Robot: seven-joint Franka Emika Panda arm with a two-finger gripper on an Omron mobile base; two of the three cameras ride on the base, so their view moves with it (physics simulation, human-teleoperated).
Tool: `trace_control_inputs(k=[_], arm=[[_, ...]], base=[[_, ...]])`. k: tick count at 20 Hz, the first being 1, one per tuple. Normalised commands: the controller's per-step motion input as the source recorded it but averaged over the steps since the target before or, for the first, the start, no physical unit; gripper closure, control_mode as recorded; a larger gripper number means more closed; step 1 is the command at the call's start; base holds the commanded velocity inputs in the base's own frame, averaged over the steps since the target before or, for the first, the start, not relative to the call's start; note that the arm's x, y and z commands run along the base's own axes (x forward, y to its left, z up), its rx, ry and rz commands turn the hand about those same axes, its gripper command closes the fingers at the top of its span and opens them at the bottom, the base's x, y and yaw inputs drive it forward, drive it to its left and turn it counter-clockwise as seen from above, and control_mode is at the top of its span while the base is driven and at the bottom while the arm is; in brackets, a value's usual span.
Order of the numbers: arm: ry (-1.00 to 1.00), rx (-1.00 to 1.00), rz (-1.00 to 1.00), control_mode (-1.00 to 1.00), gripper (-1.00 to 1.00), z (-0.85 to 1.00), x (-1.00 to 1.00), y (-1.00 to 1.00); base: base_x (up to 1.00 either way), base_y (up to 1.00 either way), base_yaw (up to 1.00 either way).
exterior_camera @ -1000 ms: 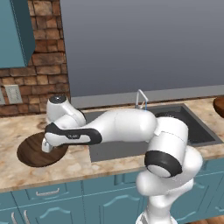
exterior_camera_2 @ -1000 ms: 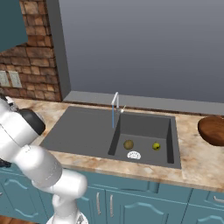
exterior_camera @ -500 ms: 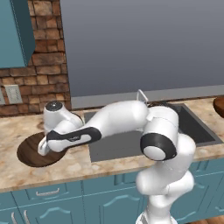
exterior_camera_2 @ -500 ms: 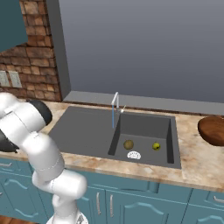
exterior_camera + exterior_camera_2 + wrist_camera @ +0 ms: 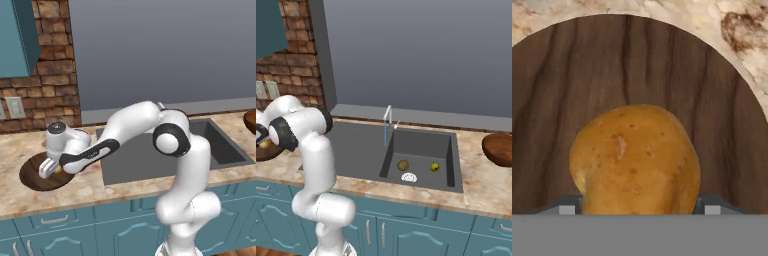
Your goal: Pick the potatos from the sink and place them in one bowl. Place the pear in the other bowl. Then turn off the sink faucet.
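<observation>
The hand view looks straight down on a golden-orange potato sitting on the dark wood grain of a wide bowl, with speckled counter showing past the bowl's curved rim at the top. The two small finger tips stand just outside the potato's left and right flanks, spread wide; whether they press on it or have let go I cannot tell from this angle.

The left base view gives the wider setting: the gripper hangs low over the dark bowl, which rests on the counter left of the sink (a bit of yellow shows under the hand there). The bowl's front rim lies near the counter's front edge, and there is open counter behind it up to the brick wall with its plain outlet plate. At the far right edge sits a sliver of the reddish bowl.

The right base view shows the inside of the sink's well: an olive-green potato and a small yellow-green fruit lie apart on either side of the drain. A thin stream falls from the faucet. The reddish bowl rests on the counter right of the sink.

No writing or labels can be read anywhere.
</observation>
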Motion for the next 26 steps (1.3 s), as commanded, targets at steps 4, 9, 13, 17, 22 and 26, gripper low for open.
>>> trace_control_inputs(k=[4, 9, 13, 17, 22, 26], arm=[[0.0, -0.06, -0.11, -1.0, -1.0, -0.13, 0.32, 0.46], [0.0, -0.03, -0.12, -1.0, -1.0, -0.01, 0.09, 0.13], [0.0, 0.0, -0.11, -1.0, -1.0, 0.0, 0.06, 0.0], [0.0, 0.0, -0.11, -1.0, -1.0, 0.0, 0.07, 0.0], [0.0, 0.0, -0.13, -1.0, -1.0, 0.24, 0.02, -0.12], [0.0, 0.01, -0.12, -1.0, -1.0, 0.77, -0.03, -0.37]], base=[[0.0, 0.0, 0.0], [0.0, 0.0, 0.0], [0.0, 0.0, 0.0], [0.0, 0.0, 0.0], [0.0, 0.0, 0.0], [0.0, 0.0, 0.0]])
